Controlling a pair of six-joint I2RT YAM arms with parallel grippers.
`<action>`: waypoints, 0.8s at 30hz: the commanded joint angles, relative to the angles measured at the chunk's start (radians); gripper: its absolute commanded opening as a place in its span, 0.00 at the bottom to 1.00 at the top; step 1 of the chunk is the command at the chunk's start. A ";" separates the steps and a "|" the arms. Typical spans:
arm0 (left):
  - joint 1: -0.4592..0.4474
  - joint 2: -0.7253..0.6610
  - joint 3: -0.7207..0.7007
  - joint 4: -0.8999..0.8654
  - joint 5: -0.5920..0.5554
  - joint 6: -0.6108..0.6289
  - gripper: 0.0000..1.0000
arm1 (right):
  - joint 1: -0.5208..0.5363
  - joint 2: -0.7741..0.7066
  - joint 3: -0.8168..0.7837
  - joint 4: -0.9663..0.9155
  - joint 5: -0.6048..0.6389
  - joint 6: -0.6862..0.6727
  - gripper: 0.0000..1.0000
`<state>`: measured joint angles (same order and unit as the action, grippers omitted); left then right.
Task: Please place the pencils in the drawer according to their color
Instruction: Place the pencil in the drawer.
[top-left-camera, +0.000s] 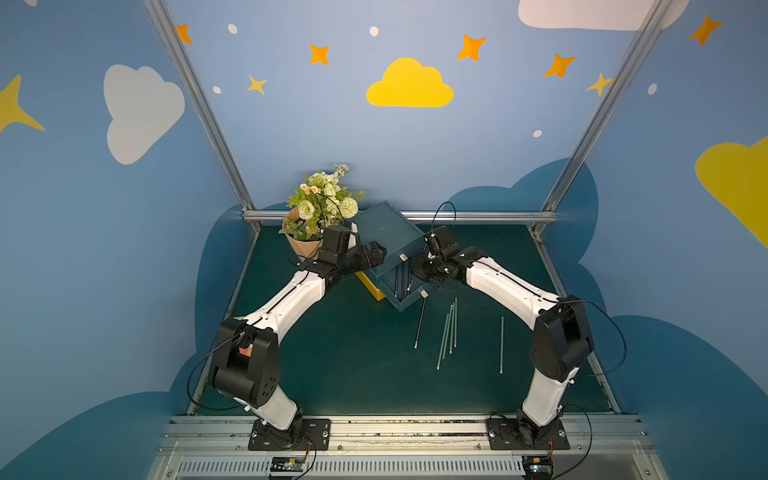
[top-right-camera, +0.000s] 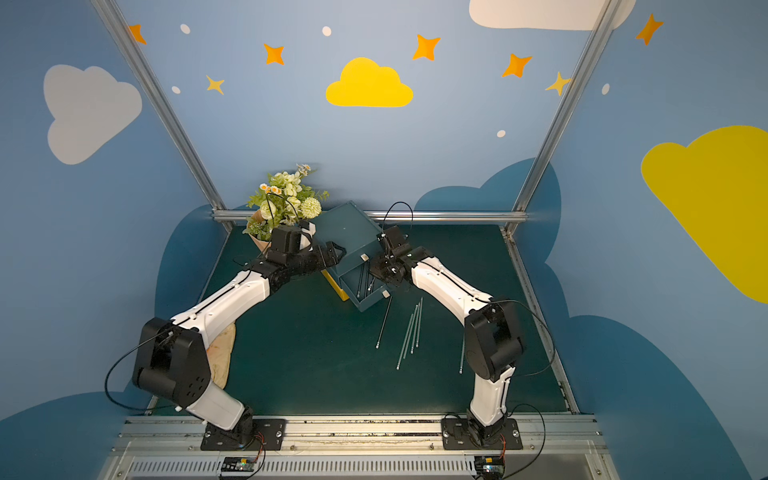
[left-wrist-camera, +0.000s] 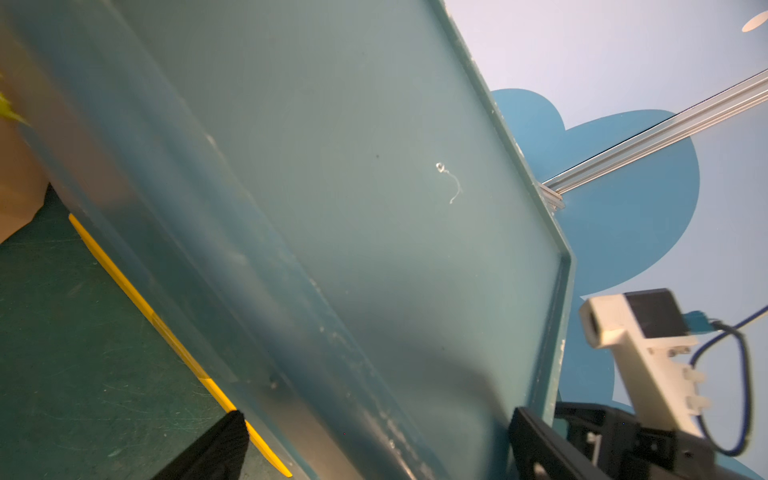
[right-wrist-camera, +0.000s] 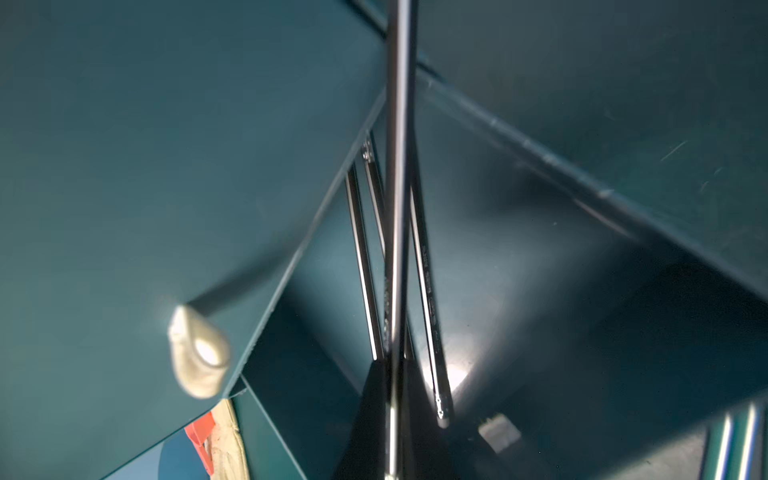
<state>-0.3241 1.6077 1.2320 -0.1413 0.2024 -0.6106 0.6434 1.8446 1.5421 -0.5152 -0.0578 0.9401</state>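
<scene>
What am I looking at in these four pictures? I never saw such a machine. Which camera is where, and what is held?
These are two robot arms side by side, each ending in a two-fingered gripper. Two pictures look down on the whole scene; the other two come from a camera on each wrist. On the green mat stand a teal drawer cabinet and a flower bouquet; several pale pencils and one dark pencil lie loose. The right gripper is shut on a black pencil over the open drawer, where other black pencils lie. The left gripper is open at the cabinet; whether it touches it I cannot tell.
</scene>
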 joint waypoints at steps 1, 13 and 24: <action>-0.006 0.014 -0.026 -0.119 -0.030 0.019 1.00 | 0.030 0.019 0.023 0.009 -0.031 0.000 0.00; -0.008 0.014 -0.023 -0.116 -0.028 0.020 1.00 | 0.051 -0.042 0.021 -0.013 -0.024 -0.035 0.40; -0.007 0.017 -0.025 -0.116 -0.021 0.025 1.00 | 0.096 -0.293 -0.255 -0.053 0.117 -0.079 0.41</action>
<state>-0.3264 1.6077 1.2320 -0.1406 0.1986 -0.6106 0.7193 1.5776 1.3468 -0.5240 -0.0086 0.8898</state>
